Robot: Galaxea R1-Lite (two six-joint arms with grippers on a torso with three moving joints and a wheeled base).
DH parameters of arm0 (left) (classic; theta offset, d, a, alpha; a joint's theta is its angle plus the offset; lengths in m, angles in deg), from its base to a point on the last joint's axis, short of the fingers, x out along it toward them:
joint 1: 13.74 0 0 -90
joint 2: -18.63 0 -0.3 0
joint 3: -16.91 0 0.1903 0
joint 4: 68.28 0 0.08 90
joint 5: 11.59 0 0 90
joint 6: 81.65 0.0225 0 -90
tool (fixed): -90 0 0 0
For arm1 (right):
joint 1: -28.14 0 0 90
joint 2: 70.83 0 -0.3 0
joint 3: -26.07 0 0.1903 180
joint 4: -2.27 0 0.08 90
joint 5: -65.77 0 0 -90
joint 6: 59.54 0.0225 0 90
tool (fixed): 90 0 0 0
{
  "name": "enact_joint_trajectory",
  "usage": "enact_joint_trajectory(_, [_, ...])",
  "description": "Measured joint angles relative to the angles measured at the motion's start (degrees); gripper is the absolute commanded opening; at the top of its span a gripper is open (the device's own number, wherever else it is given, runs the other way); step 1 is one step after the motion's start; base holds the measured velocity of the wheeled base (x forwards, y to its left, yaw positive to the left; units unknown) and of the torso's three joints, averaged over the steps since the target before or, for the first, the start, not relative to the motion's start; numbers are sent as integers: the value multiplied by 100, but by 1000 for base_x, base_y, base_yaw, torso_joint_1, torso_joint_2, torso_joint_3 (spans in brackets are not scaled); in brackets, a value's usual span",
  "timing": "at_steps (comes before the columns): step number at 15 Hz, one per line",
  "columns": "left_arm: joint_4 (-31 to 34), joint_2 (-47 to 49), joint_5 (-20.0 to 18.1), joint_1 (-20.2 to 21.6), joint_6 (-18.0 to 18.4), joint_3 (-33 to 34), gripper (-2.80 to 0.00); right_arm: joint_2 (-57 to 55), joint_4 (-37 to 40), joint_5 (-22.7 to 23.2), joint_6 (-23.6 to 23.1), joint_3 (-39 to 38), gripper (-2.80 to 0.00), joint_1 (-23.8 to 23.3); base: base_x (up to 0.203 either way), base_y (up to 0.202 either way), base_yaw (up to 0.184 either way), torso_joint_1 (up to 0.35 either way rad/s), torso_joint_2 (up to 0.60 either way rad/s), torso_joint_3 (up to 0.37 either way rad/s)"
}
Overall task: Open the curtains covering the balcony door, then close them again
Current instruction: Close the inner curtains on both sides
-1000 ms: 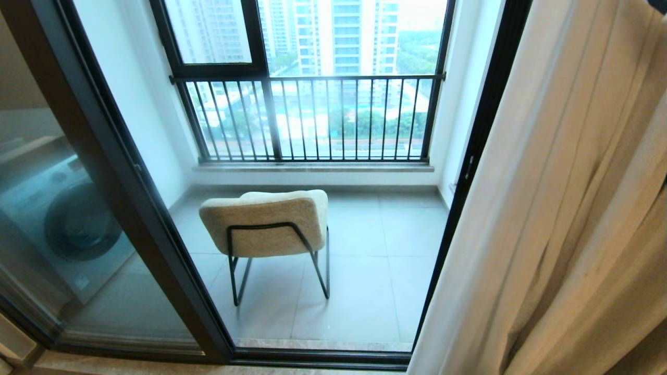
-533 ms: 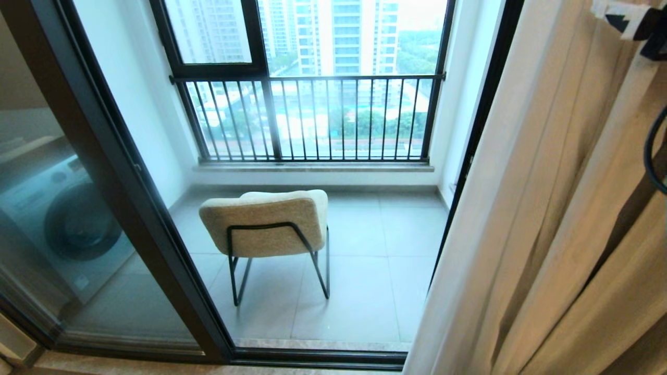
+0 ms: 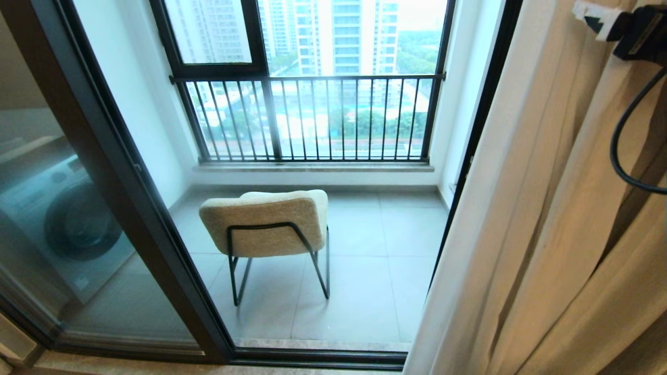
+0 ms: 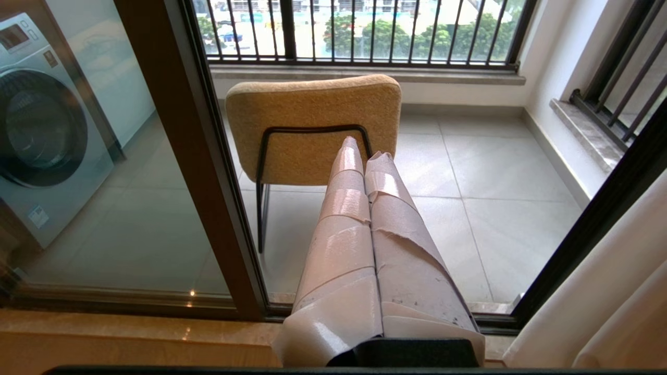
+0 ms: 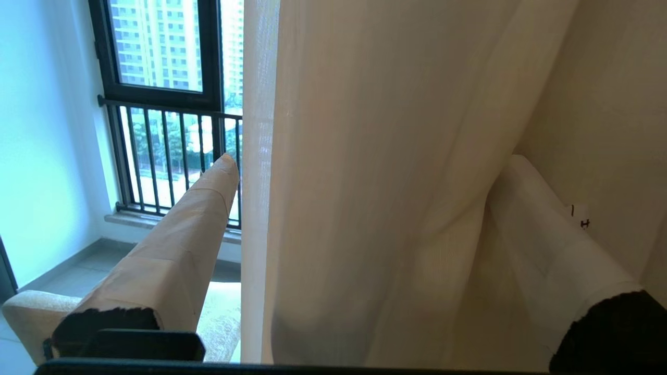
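Cream fabric, curtains [image 5: 396, 156], bunched at the right of the bared balcony door [image 3: 172, 271]: I bring the right gripper [image 5: 359, 182], fingers spread astride the edge, deeper before clamping; left gripper [image 4: 365, 156] parked, clenched empty.

The curtains [image 3: 563, 219] hang along the right of the head view, beside the balcony door [image 3: 130, 208] frame. Behind the glass, a chair [image 3: 271, 229] stands at centre, a washing machine [image 3: 68, 224] at far left, and a railed window [image 3: 312, 114] at the upper middle.
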Motion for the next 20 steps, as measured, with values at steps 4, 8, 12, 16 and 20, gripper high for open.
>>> enact_joint_trajectory(4, [0,0,-2,0,0,0,-280,-139,-196,-29,25,145,-280,4,0,0,0,0,0,0])
enact_joint_trajectory(8, [0,0,-3,0,-2,0,-280,-149,-208,-164,21,176,-280,6,0,0,0,0,0,0])
enact_joint_trajectory(12, [0,0,-2,0,1,0,-280,-138,-194,-1159,21,162,-280,214,0,0,0,0,0,0])
enact_joint_trajectory(16, [0,0,0,0,1,0,-280,-97,-312,-1849,-305,122,-280,361,0,0,0,0,0,0])
enact_joint_trajectory(20, [0,0,-3,0,1,0,-280,52,-439,-1857,-443,-131,-280,367,0,0,0,0,0,0])
